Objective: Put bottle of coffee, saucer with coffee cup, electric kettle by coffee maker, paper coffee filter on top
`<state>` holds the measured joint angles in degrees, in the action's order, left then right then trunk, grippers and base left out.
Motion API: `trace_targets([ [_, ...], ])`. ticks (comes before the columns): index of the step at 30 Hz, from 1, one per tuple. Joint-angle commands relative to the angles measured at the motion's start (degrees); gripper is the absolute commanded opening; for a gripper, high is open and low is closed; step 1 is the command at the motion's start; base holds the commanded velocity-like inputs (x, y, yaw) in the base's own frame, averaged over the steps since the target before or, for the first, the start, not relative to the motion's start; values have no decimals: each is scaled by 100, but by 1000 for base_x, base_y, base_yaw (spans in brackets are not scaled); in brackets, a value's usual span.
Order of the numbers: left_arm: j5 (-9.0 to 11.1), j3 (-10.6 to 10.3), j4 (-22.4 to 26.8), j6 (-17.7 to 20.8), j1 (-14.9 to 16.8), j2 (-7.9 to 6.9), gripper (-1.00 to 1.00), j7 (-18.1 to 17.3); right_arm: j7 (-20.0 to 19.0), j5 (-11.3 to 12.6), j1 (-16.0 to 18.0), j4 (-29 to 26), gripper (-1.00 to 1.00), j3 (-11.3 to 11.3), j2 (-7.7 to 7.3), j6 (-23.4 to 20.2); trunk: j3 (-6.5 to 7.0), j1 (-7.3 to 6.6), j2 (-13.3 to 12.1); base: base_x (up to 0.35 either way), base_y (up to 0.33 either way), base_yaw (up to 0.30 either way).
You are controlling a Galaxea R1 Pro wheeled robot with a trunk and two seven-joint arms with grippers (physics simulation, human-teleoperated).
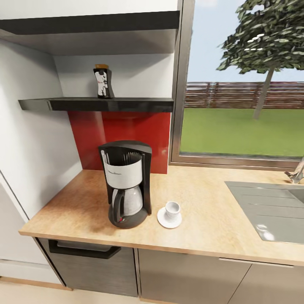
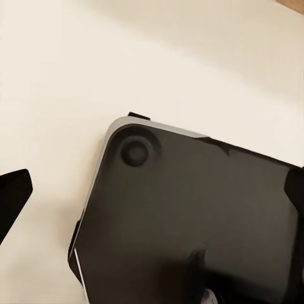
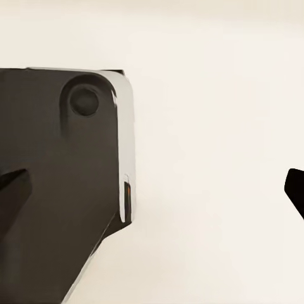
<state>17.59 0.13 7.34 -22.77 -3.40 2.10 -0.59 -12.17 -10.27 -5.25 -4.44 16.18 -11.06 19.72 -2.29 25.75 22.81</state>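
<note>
We see the coffee maker (image 1: 126, 183) on the bench (image 1: 202, 219), cup (image 1: 172, 209) on saucer (image 1: 169, 218) just beside it. Coffee bottle (image 1: 103, 81) upright on the shelf (image 1: 97, 104). Left claw (image 2: 152, 190) and right claw (image 3: 155, 187): fingers spread apart, holding nothing.

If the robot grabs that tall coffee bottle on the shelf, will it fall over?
Perhaps. The coffee bottle is tall and narrow, standing upright on the shelf, so a sideways nudge could tip it. Its pinched middle may help gripping. It looks stiff, probably not floppy.
</note>
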Motion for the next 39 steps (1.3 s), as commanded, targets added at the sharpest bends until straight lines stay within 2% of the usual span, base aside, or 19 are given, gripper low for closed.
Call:
trace_targets([
  [1,30,6,10,-8,-2,1,100,-6,-18,-61,-2,-8,100,50,10,2,-10,4,10,0,0,12],
  [7,41,40,13,22,-2,1,100,29,14,-29,-2,-10,100,68,21,-13,-10,4,10,0,0,5],
  [8,21,3,14,146,-2,1,100,-90,949,-23,-2,-9,100,70,304,-251,-10,4,10,0,0,0],
  [10,36,14,0,161,-2,1,100,-110,1484,-9,-2,-11,100,82,459,-459,-10,4,10,-8,0,0],
  [13,64,43,-20,170,-2,-5,100,-115,1691,-24,-2,-12,100,69,504,-575,-10,4,10,-57,-3,-4],
  [17,73,58,-33,173,-2,-12,100,-117,1664,-107,-2,-12,100,38,497,-598,-10,4,10,-132,-89,-119],
  [20,79,65,-38,175,-2,-21,100,-117,1531,-312,-2,-13,100,30,487,-589,-6,4,10,-172,-184,-240],
  [24,85,71,-51,175,-2,-24,100,-117,1411,-452,-2,-13,100,32,484,-586,2,4,10,-175,-223,-280],
  [39,92,71,-75,176,-2,-26,100,-117,1390,-472,-2,-36,100,107,484,-568,12,4,10,-148,-249,-185],
])
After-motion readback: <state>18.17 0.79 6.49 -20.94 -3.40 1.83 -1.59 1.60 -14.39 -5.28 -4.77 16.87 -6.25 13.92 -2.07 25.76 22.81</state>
